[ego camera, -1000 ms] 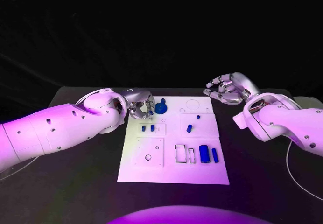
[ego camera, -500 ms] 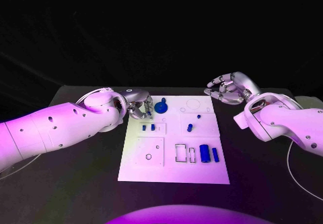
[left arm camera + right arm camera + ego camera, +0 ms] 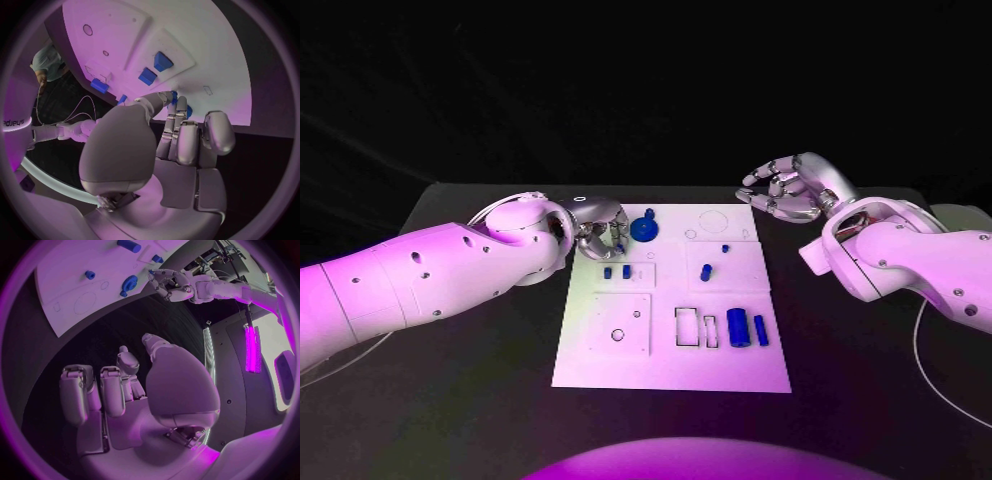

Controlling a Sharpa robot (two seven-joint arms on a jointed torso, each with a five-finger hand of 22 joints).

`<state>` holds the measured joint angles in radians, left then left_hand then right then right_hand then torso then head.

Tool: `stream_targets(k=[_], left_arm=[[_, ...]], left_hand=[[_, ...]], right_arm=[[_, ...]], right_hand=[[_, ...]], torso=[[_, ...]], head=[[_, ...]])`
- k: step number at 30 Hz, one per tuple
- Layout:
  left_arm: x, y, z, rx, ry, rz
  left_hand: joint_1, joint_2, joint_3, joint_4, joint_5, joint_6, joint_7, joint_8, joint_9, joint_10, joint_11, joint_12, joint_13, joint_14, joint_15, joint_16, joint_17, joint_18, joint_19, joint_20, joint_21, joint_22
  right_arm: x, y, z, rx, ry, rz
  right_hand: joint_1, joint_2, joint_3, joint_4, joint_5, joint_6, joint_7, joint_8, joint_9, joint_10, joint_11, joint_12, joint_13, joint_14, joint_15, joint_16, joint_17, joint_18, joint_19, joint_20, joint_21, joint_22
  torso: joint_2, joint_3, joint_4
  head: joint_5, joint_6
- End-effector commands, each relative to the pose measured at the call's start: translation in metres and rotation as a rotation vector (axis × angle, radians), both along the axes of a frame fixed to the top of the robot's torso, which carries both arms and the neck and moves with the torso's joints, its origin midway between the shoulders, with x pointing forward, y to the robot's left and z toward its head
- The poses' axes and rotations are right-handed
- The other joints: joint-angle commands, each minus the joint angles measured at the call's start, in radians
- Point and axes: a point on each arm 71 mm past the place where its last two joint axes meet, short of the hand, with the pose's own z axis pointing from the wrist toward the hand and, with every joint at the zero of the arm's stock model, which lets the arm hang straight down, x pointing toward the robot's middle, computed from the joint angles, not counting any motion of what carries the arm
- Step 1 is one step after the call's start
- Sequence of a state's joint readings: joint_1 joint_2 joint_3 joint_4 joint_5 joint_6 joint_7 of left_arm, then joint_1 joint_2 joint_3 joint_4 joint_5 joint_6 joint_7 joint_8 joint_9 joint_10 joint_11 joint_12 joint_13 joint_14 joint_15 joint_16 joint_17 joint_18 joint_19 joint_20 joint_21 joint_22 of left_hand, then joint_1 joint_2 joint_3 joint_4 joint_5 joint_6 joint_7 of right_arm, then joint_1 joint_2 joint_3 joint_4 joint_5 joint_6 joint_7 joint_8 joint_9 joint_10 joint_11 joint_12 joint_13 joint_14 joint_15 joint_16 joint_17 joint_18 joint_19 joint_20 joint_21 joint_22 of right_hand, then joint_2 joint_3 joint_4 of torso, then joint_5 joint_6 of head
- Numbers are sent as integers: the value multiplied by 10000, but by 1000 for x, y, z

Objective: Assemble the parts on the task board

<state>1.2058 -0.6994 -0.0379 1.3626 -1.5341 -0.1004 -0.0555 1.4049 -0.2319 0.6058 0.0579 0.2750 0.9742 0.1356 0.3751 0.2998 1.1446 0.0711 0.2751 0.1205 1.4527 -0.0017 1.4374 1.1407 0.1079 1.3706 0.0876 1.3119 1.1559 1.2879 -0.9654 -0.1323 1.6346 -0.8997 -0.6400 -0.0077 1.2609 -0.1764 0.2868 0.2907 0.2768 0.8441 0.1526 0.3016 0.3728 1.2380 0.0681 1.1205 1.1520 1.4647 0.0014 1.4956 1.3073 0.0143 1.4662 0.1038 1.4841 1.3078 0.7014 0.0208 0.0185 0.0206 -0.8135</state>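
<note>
The white task board (image 3: 672,352) lies mid-table. At its far left stands a round blue part with a knob (image 3: 646,229) (image 3: 129,282). My left hand (image 3: 599,226) (image 3: 178,135) (image 3: 170,284) hovers just left of that part, fingers curled. In the left wrist view thumb and fingertips (image 3: 177,102) meet over a bit of blue; whether they grip it is unclear. Two small blue blocks (image 3: 617,272) (image 3: 156,67) sit just nearer. My right hand (image 3: 790,190) (image 3: 119,385) is raised beyond the board's far right corner, fingers curled in, holding nothing.
Two small blue pegs (image 3: 707,271) (image 3: 726,248) stand mid-board. Two blue cylinders (image 3: 737,328) (image 3: 762,331) lie beside rectangular slots (image 3: 689,328) at the near right. A square plate with holes (image 3: 622,325) is at the near left. Black table (image 3: 459,400) surrounds the board.
My left hand has sunk slightly toward the board beside the round blue part. The right hand has barely moved, and the parts on the board lie as before.
</note>
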Motion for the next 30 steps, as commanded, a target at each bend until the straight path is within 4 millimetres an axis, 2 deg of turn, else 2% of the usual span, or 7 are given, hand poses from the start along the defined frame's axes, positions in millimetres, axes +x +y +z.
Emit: stream_targets(k=[1,9,30], left_arm=[[-1,-2,-2,36,216,-85],[-1,-4,-4,74,294,-113],[1,-7,-8,211,420,-87]], left_hand=[[-82,2,-21,-32,-45,64,20,-47,0,81,16,-30,-12,18,-4,34,-8,-159,73,-4,34,-8],[-84,7,-19,-35,-49,67,19,-51,1,89,14,-40,-12,15,-5,32,-14,-157,68,-5,29,-15],[-161,-48,-47,-53,-98,1,37,-156,-18,65,37,-188,-20,-21,9,10,-87,-150,34,-2,-3,-58]], right_arm=[[0,2,0,-25,-36,117],[0,2,0,-28,-36,121],[0,2,0,-28,-32,135]], right_hand=[[-33,5,-26,-33,53,-64,1,55,-14,-6,-4,4,15,659,-79,-33,984,92,589,-55,-34,2066],[-33,5,-26,-33,53,-64,1,55,-14,-6,-4,4,15,659,-79,-33,984,92,589,-55,-34,2066],[-33,5,-26,-33,53,-64,1,55,-14,-6,-4,4,15,659,-79,-33,984,92,589,-55,-34,2066]], torso=[[-9,-7,8],[-2,-8,-7],[-9,1,-1]], head=[[-1,-17],[3,-11],[-21,-47]])
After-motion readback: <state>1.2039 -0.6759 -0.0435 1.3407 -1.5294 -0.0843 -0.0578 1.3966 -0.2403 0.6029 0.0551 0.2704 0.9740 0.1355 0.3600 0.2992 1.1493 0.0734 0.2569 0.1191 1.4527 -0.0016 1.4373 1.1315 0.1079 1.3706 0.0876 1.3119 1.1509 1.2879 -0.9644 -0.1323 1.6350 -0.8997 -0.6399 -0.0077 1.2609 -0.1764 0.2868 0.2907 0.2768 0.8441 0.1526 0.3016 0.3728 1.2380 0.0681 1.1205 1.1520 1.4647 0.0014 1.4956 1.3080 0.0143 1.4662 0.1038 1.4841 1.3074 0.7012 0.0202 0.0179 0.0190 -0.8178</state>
